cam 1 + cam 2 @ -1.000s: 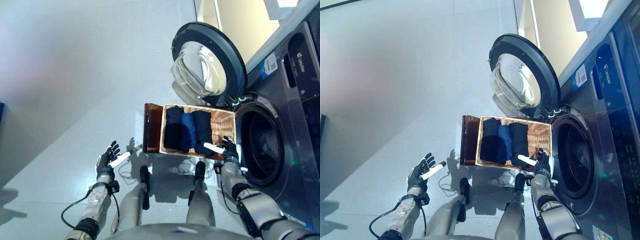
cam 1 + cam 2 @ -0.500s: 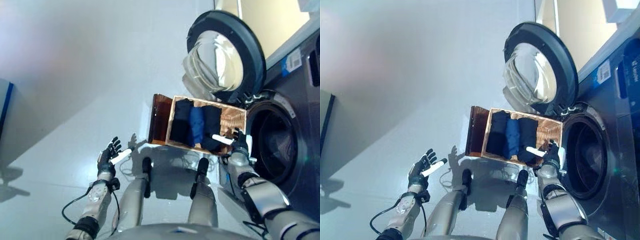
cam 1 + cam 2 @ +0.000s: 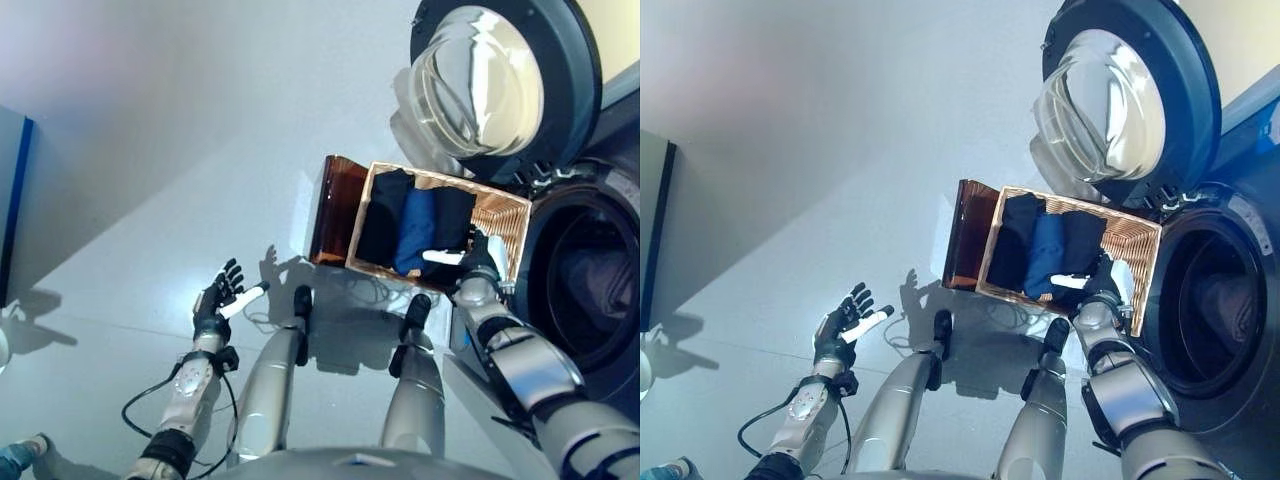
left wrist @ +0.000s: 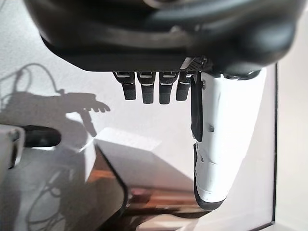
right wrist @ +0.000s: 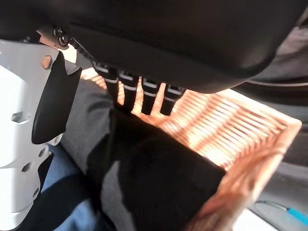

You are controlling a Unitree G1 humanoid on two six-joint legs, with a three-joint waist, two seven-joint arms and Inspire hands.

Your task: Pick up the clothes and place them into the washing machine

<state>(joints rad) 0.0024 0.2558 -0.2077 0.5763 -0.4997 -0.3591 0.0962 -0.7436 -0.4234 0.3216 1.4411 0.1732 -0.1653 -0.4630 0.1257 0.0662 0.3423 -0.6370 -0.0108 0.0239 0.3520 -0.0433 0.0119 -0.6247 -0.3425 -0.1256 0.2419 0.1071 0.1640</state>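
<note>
A wicker basket stands on a brown stand before the washing machine's round opening. In it lie three folded clothes side by side: a black one, a blue one and another black one. My right hand hovers over the basket's near right corner, open, its fingers straight just above the black cloth and holding nothing. My left hand is far off to the left over the bare floor, fingers spread, empty.
The machine's door stands swung wide open beyond the basket. The brown stand shows at the basket's left side. A dark blue edge runs along the far left. The floor is pale grey.
The whole picture has shifted, so the camera moved. My right hand stays at the basket's near right corner over the black cloth; my left hand stays open over the floor.
</note>
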